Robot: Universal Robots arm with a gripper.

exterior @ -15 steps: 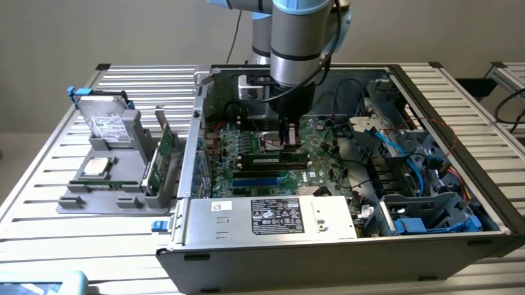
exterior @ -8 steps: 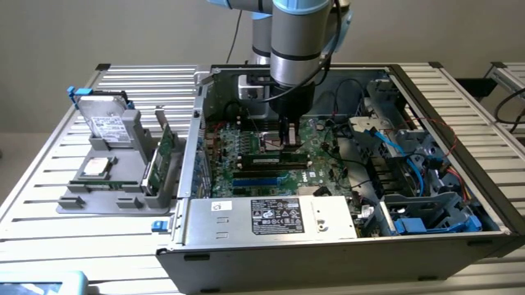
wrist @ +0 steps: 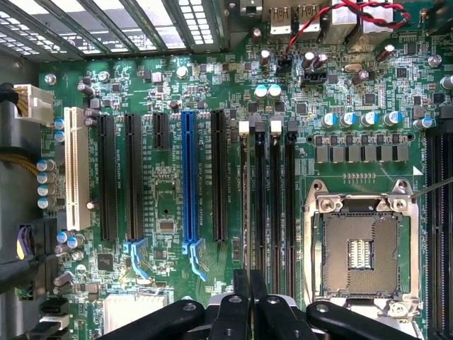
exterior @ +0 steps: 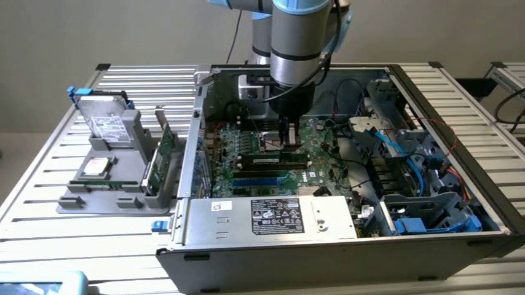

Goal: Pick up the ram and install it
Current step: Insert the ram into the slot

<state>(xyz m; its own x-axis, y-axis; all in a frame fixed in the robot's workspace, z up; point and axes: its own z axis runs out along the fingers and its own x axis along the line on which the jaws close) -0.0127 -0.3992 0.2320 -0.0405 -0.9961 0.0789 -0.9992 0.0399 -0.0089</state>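
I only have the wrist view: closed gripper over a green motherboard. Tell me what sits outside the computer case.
Observer: A grey plastic holder tray sits on the slatted metal table, at the exterior view's left of the open computer case.
Operator: List what it carries.
Observer: A silver hard drive stands at its end farthest from the camera, and a broad green expansion card with a metal bracket stands on edge along the side nearest the case.
Operator: Report the arm's pose.
Observer: The arm comes straight down into the case, with the gripper just above the green motherboard, beside the long black slots.
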